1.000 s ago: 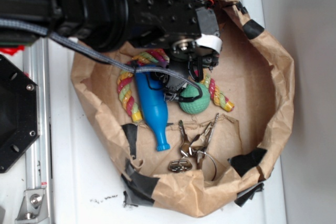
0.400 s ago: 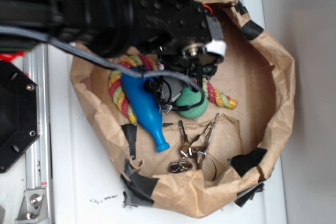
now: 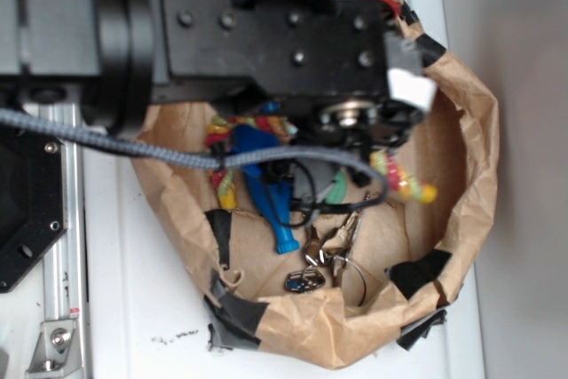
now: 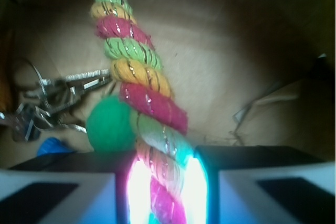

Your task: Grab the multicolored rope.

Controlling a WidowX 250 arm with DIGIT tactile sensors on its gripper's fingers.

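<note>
The multicolored rope [image 4: 139, 80], twisted from pink, yellow and light green strands, runs up the middle of the wrist view, and its near part sits between my two fingers. My gripper [image 4: 163, 179] is shut on it. In the exterior view the big black arm covers the gripper itself. The rope's right end [image 3: 404, 179] sticks out past the wrist, raised off the bag floor. Its other end [image 3: 224, 185] hangs at the left beside the blue toy [image 3: 271, 201].
A crumpled brown paper bag [image 3: 461, 130] with black tape walls in everything. Inside lie a green ball [image 4: 110, 127], partly hidden under the cable [image 3: 337, 191], and a bunch of keys [image 3: 324, 250]. A metal rail [image 3: 62, 246] runs along the left.
The arm has risen towards the camera and shifted right, taking the rope up with it. The rope's right end moved right and off the floor. The blue toy shifted slightly.
</note>
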